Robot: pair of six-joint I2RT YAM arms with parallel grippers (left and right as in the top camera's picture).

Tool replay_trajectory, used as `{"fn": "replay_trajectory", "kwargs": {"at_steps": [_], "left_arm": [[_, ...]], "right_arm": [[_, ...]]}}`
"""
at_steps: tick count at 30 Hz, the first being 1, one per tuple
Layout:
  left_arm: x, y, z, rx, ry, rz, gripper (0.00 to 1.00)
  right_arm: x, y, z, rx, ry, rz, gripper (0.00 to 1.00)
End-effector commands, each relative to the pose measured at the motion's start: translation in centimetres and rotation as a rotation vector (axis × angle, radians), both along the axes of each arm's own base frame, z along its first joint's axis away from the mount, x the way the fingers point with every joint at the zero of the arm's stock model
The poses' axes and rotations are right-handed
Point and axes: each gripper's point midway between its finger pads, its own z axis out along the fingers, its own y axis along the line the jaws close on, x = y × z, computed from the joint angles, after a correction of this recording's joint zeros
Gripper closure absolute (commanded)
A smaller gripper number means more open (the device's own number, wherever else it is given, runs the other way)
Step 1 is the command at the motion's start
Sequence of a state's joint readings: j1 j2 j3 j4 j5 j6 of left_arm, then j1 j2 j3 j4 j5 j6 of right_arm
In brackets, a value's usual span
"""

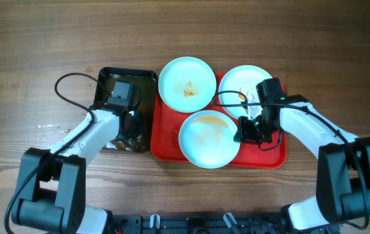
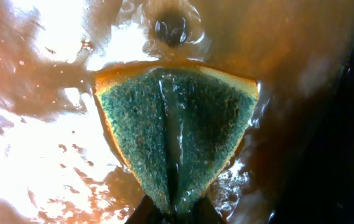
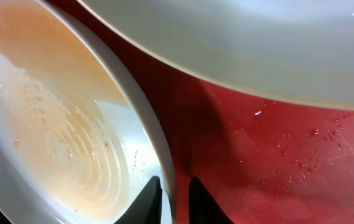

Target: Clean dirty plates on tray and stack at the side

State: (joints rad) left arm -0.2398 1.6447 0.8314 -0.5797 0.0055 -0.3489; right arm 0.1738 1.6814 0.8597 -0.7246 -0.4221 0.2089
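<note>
Three pale plates sit on the red tray [image 1: 274, 153]. The back left plate [image 1: 186, 84] has a small orange smear. The back right plate [image 1: 240, 84] is partly under my right arm. The front plate [image 1: 209, 138] has orange sauce smeared in rings, and also shows in the right wrist view [image 3: 52, 124]. My right gripper [image 1: 245, 130] [image 3: 173, 202] is partly open around the front plate's right rim, one finger inside and one outside. My left gripper [image 1: 131, 130] [image 2: 175, 214] is shut on a wet green sponge [image 2: 177, 130], pinched into a fold.
The sponge sits in brownish water inside the black tub [image 1: 126, 73], left of the tray. The back right plate rests on the wet tray surface [image 3: 276, 162]. Bare wooden table [image 1: 28, 65] surrounds both.
</note>
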Motion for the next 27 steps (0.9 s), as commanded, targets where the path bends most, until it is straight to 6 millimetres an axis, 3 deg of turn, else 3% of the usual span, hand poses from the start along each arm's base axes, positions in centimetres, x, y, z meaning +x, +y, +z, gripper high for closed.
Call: {"fn": "replay_trajectory", "kwargs": {"at_steps": [1,2,4,8,11,14,16,17,21,22,24,25,27], "left_arm": [[-0.9,0.8,-1.1,0.043,0.039,0.005,0.86],[-0.4,1.8,-1.0,0.096,0.017,0.015,0.44],[0.6,2.1,-0.8,0.120,-0.028,0.023,0.32],[3.2,1.5,-0.1,0.093,-0.138,0.030,0.28],[3.8,0.3,0.0,0.031,-0.157,0.018,0.46],[2.9,-0.4,-0.2,-0.012,-0.117,0.005,0.48],[2.7,-0.3,-0.3,-0.009,-0.106,0.004,0.66],[2.7,-0.3,-0.3,-0.009,-0.108,0.004,0.93],[5.7,-0.5,1.1,-0.003,-0.228,-0.012,0.96],[6.7,-0.8,2.0,-0.010,-0.255,-0.011,0.93],[7.0,-0.8,2.7,-0.011,-0.258,-0.011,0.47],[6.4,-0.7,2.7,-0.008,-0.238,-0.012,0.36],[4.3,-0.7,2.0,-0.012,-0.147,-0.020,0.28]], "right_arm": [[0.4,0.0,0.0,-0.002,-0.001,-0.006,0.83],[0.4,0.0,0.0,-0.002,-0.002,-0.006,0.83],[0.5,0.0,0.0,-0.002,-0.002,-0.006,0.83],[0.4,0.0,0.0,-0.002,-0.001,-0.007,0.83],[0.4,0.0,0.0,-0.002,-0.001,-0.006,0.83],[0.4,0.0,0.0,-0.002,-0.001,-0.006,0.83],[0.4,0.0,0.0,-0.002,-0.001,-0.006,0.83],[0.4,0.0,0.0,-0.002,-0.001,-0.006,0.83],[0.4,0.0,0.1,-0.002,-0.002,-0.006,0.83],[0.5,0.0,0.1,-0.001,-0.003,-0.006,0.83],[0.6,0.0,0.1,0.000,-0.009,-0.006,0.83],[0.7,0.0,0.1,0.000,-0.012,-0.007,0.83],[0.8,0.0,0.1,0.001,-0.017,-0.006,0.83]]}}
